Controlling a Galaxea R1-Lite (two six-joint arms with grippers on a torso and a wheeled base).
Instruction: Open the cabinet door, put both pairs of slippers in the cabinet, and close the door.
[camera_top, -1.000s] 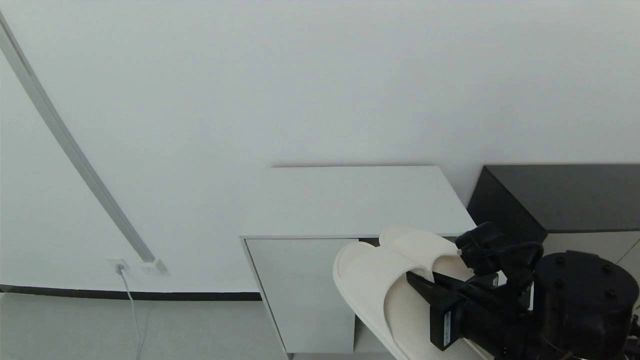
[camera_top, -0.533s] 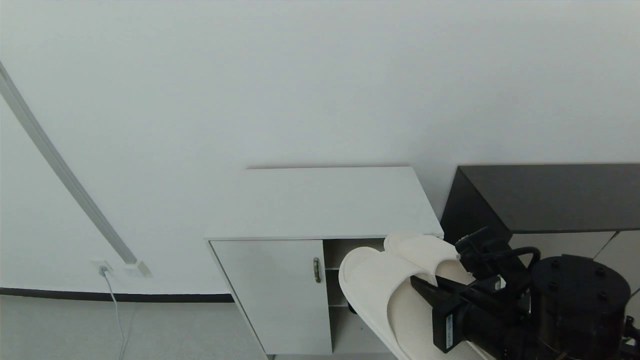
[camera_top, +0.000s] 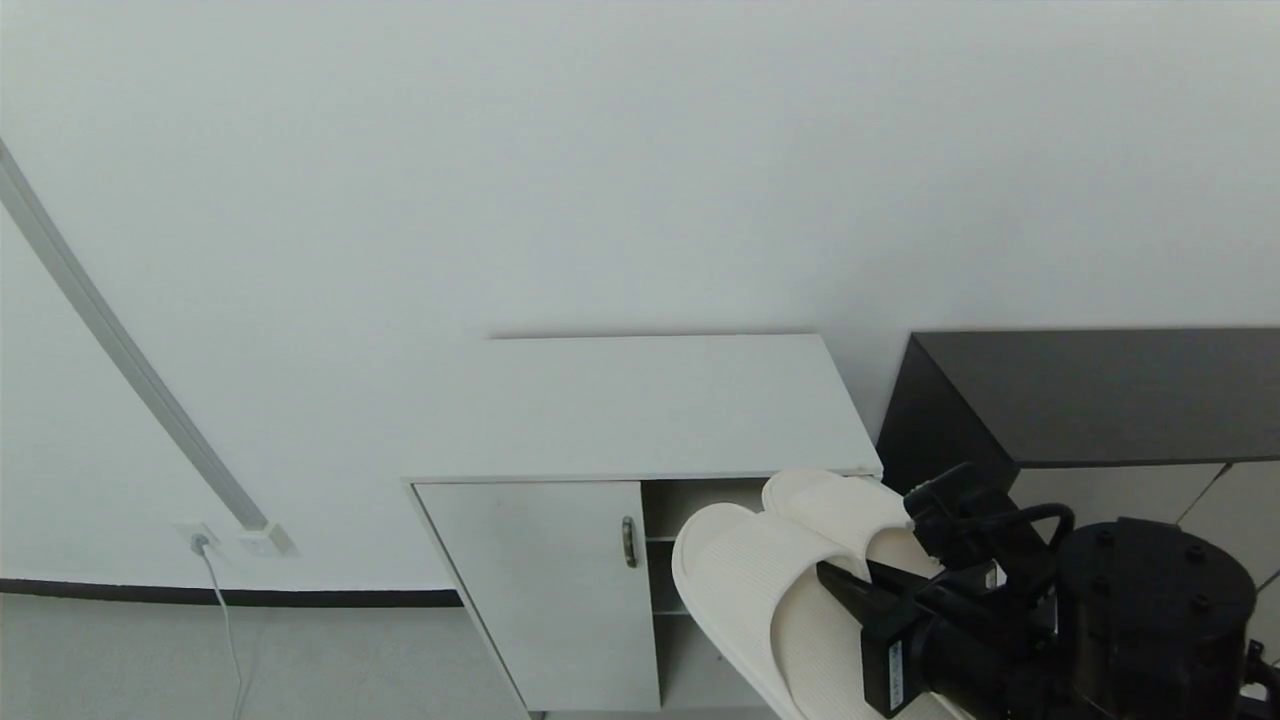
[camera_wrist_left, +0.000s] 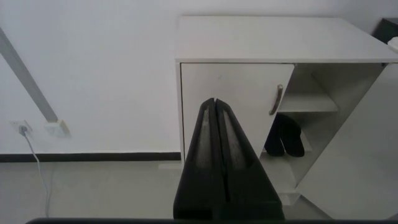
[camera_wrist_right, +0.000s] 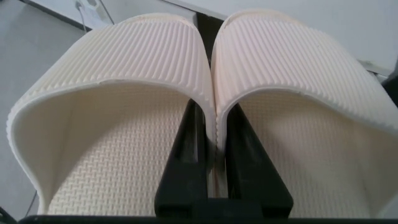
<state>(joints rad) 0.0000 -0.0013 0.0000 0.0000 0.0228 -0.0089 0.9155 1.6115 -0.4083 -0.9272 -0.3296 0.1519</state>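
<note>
A white cabinet (camera_top: 640, 400) stands against the wall with its left door (camera_top: 540, 590) closed and its right side open, showing shelves. My right gripper (camera_top: 840, 578) is shut on a pair of cream ribbed slippers (camera_top: 750, 570), held side by side in front of that open side. Its fingers (camera_wrist_right: 193, 130) pinch the slippers' (camera_wrist_right: 124, 93) two inner edges together. My left gripper (camera_wrist_left: 215, 104) is shut on nothing and points at the closed door, near the handle (camera_wrist_left: 275, 99). A dark pair of slippers (camera_wrist_left: 284, 135) lies on a lower shelf inside. The open right door (camera_wrist_left: 357, 143) stands beside it.
A black cabinet (camera_top: 1090, 390) stands right next to the white one on its right. A wall socket with a hanging cable (camera_top: 205, 548) and a slanted grey rail (camera_top: 120, 350) are on the wall to the left. Bare grey floor (camera_top: 250, 660) lies before the cabinet.
The head camera has shifted, so the cabinet sits farther left in the picture and its open right side shows. The right gripper still holds the cream slippers.
</note>
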